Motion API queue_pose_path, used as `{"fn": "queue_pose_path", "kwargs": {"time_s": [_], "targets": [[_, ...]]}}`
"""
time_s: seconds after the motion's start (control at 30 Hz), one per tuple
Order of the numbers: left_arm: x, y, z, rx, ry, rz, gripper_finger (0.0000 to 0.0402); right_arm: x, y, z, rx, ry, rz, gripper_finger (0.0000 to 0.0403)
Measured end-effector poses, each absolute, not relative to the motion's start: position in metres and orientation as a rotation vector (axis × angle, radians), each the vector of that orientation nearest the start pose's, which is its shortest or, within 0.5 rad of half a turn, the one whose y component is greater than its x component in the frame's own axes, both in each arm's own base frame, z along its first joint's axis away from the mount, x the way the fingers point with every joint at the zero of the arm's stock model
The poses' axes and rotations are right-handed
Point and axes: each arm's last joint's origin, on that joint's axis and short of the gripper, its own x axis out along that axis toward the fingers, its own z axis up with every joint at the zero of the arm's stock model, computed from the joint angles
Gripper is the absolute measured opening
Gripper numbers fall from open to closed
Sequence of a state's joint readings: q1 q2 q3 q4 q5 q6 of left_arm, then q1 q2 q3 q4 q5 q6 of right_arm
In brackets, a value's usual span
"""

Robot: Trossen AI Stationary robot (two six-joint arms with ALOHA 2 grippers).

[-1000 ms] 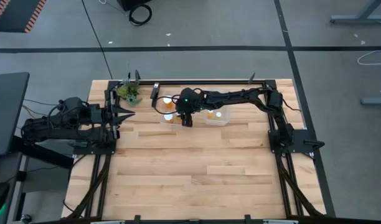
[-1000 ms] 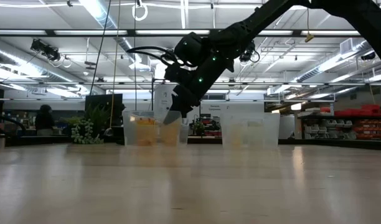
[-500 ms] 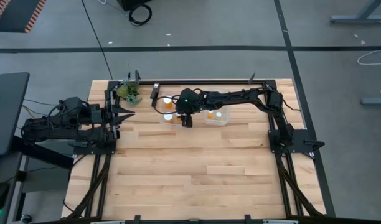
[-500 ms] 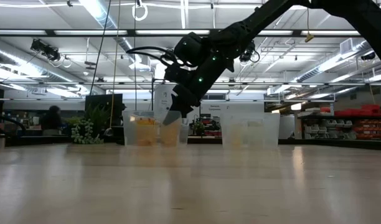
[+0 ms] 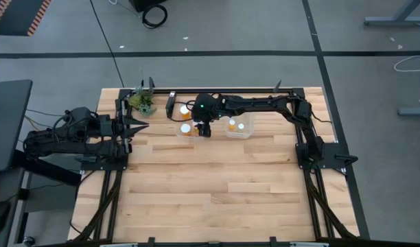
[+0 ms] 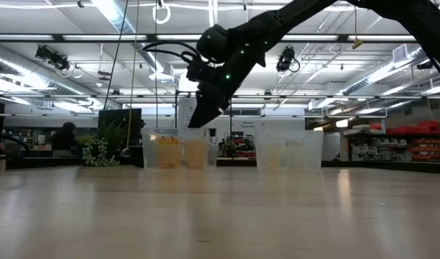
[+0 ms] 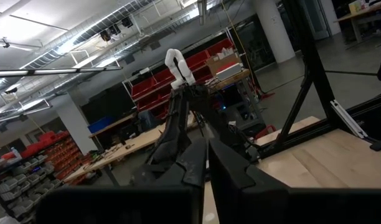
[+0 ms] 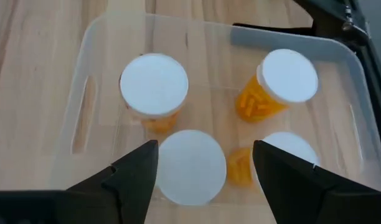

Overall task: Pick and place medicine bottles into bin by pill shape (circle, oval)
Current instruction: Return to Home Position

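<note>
Right wrist view: round white caps [image 8: 154,84]

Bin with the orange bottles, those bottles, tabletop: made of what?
Bin: clear, faintly frosted plastic, likely; wood shows through. Bottles: translucent orange plastic, contents visible inside; matte white caps. Tabletop: light wood planks, visible grain and seams, low sheen.

Table [image 5: 210,185]: light wood plank top, with a black frame [image 5: 224,90] along the far, left and right edges. Two clear bins sit directly on the wood near the middle of the far edge, side by side with a gap between them and not touching: left bin [image 5: 180,130], right bin [image 5: 246,132]. Both are upright. A small green plant [image 5: 142,102] sits at the far-left corner, just inside the frame. The near half of the top shows only planks.
</note>
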State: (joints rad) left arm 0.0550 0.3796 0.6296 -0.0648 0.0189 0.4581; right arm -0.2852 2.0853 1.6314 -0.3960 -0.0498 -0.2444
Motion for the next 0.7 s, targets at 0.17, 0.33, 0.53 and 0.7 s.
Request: {"fn": "queue_pose_path", "kwargs": {"time_s": [0.17,0.33,0.53,0.7], "targets": [[0.092,0.005,0.338,0.464,-0.173,0.078,0.0027,0.442,-0.127,0.223,-0.071,0.901,-0.113,0.0269],[0.092,0.005,0.338,0.465,-0.172,0.078,0.0020,0.442,-0.127,0.236,-0.056,0.932,-0.133,0.0269],[0.093,0.005,0.336,0.464,-0.158,0.074,0.0022,0.437,-0.123,0.241,-0.071,1.023,-0.168,0.0269],[0.093,0.005,0.336,0.464,-0.158,0.074,0.0029,0.431,-0.120,0.243,-0.059,1.097,-0.164,0.0269]]}}
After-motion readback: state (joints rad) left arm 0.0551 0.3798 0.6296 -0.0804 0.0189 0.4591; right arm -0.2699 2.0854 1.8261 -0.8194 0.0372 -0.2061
